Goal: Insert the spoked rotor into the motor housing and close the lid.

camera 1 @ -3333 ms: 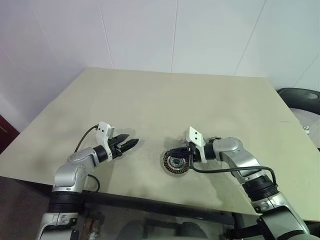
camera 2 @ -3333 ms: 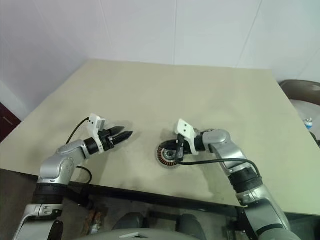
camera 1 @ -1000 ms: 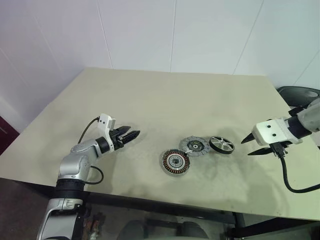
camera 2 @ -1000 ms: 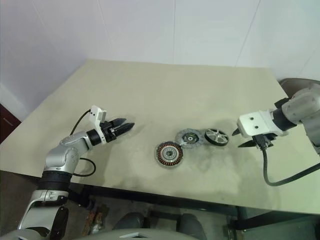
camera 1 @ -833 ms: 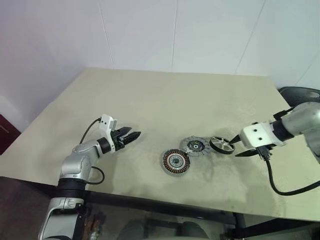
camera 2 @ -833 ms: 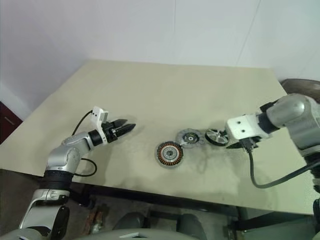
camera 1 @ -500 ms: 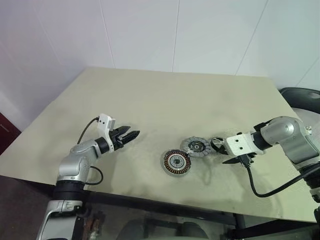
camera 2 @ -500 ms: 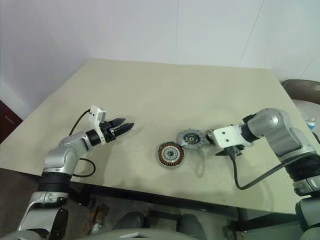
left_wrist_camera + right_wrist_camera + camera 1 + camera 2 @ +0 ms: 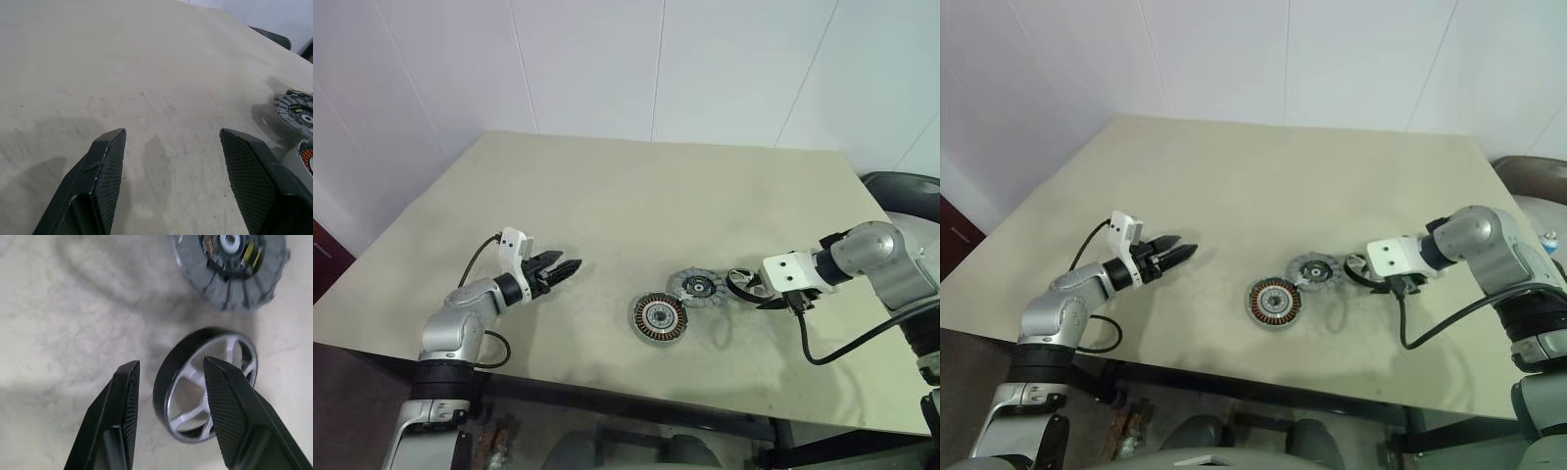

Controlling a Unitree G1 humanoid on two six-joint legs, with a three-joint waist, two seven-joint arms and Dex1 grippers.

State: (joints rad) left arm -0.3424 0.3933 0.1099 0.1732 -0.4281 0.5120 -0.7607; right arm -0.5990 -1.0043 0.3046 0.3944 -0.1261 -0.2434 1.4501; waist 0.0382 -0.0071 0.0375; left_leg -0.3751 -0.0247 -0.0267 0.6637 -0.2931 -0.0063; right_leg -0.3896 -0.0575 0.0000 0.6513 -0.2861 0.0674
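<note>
- Straddling the spoked rotor (image 9: 205, 384) rim, the right gripper (image 9: 171, 382) — jaws parted, nothing gripped.
- Left gripper (image 9: 171, 142) open, idle (frame's left).
- Motor housing (image 9: 658, 317) empty; lid (image 9: 696, 287) beside it — everything left.

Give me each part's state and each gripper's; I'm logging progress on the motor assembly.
Motor housing: flat on table, windings exposed, no rotor in.
Lid: off, lying beside housing.
Spoked rotor: on table, not gripped.
Right gripper: open, straddling the rotor's rim.
Left gripper: open, empty.
</note>
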